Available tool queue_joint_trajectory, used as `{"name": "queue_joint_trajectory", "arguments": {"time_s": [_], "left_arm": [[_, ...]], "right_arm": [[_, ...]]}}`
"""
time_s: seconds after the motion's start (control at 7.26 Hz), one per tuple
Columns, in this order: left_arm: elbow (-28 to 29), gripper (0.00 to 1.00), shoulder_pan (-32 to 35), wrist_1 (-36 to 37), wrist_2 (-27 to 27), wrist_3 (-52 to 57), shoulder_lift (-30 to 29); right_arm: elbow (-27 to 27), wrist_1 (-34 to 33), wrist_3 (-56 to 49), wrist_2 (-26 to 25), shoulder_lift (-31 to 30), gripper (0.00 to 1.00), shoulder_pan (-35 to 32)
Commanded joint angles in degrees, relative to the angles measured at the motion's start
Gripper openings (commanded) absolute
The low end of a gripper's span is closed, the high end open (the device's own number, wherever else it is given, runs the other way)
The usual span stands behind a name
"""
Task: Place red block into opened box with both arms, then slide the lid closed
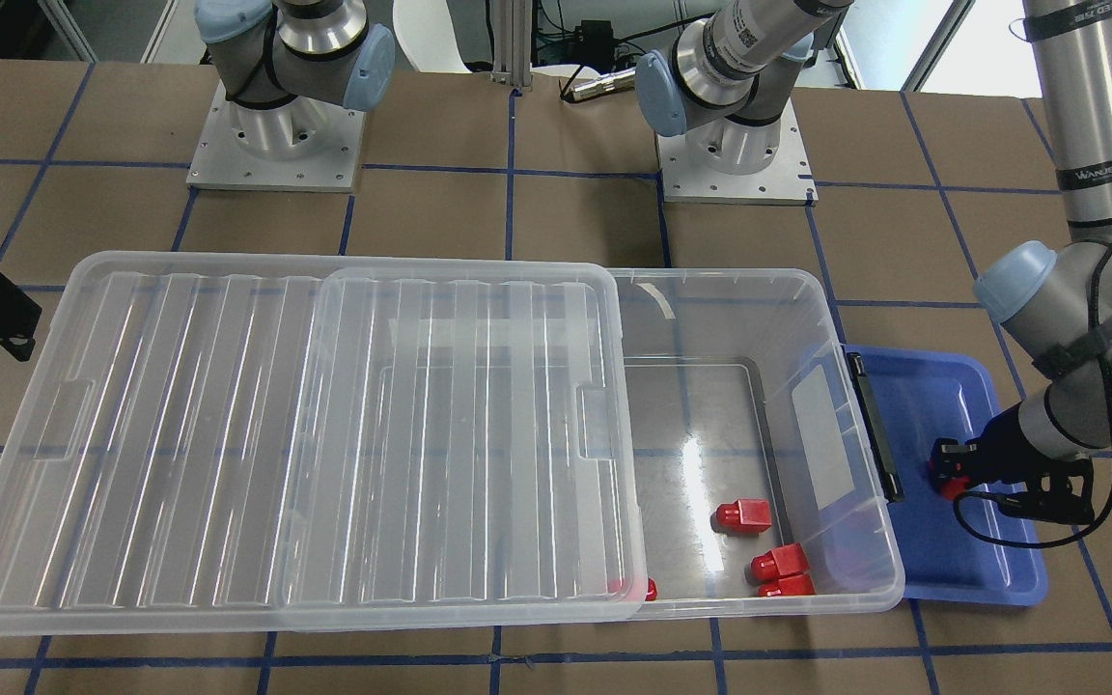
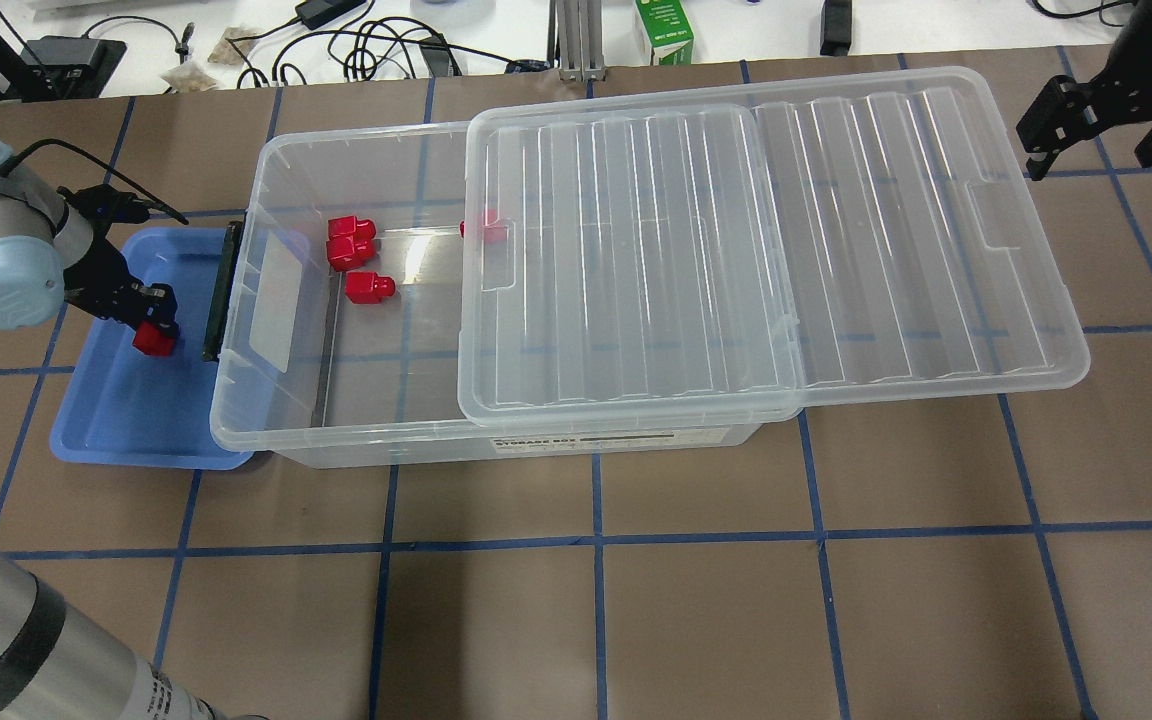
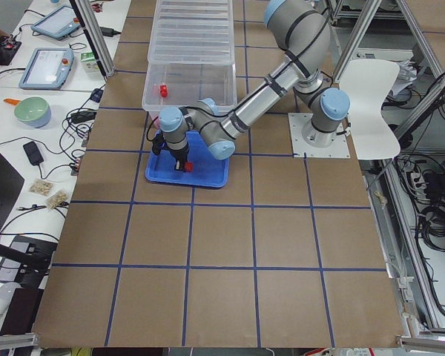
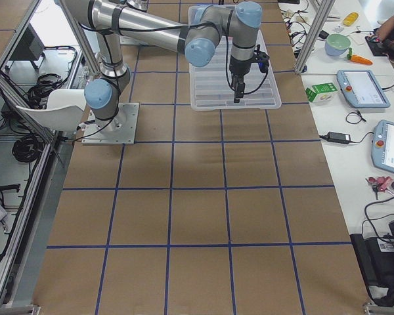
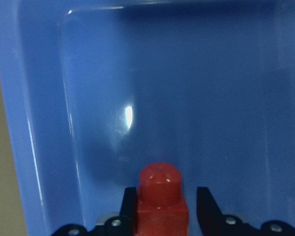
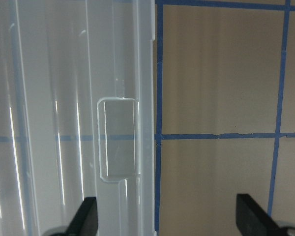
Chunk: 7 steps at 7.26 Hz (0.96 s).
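A red block [image 5: 162, 194] lies in the blue tray [image 5: 187, 73], and my left gripper [image 5: 164, 209] stands open astride it. The left finger touches the block and a thin gap shows at the right finger. The same block [image 2: 153, 341] shows under the left gripper [image 2: 148, 318] beside the box's black latch. The clear box [image 2: 236, 400] holds several red blocks [image 2: 369, 288]. The lid [image 2: 776, 250] covers its right part and overhangs beyond it. My right gripper [image 2: 1096, 125] hangs open above the lid's far short end, with the end notch [image 6: 118, 137] just ahead of it.
The blue tray [image 2: 126, 420] sits against the box's latch end. Cables, a green carton [image 2: 664, 30] and adapters lie on the white bench past the table's far edge. Brown table with blue grid lines extends in front of the box.
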<state>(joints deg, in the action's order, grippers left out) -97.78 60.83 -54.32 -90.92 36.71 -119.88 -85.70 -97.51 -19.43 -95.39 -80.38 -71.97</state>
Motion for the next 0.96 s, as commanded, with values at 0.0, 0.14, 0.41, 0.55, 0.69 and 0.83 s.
{"name": "queue_joint_trajectory", "arguments": {"time_s": [0.0,0.14,0.41,0.55,0.69,0.83], "left_arm": [[1.0,0.0,0.25,-0.95,-0.4,-0.24,1.66],[1.1,0.0,0.43,-4.36,-0.22,-0.5,4.1],[6.16,0.0,1.83,-12.17,2.65,-1.2,11.21],[10.9,0.0,5.32,-17.08,3.2,-1.21,12.64],[12.51,0.0,10.31,-19.83,2.86,-3.56,14.31],[12.09,0.0,14.62,-20.21,2.59,-11.06,15.72]], "right_arm": [[0.27,-0.66,-0.43,-0.06,0.4,1.0,0.68],[0.01,-0.75,-0.17,0.03,0.4,1.0,0.78],[0.09,-0.76,1.05,-0.06,0.58,1.0,0.78],[0.01,-1.02,1.15,0.03,0.67,1.0,0.69],[0.27,-1.19,1.15,-0.06,1.89,1.0,0.78],[0.36,-1.02,1.15,-0.06,1.9,1.0,0.69]]}}
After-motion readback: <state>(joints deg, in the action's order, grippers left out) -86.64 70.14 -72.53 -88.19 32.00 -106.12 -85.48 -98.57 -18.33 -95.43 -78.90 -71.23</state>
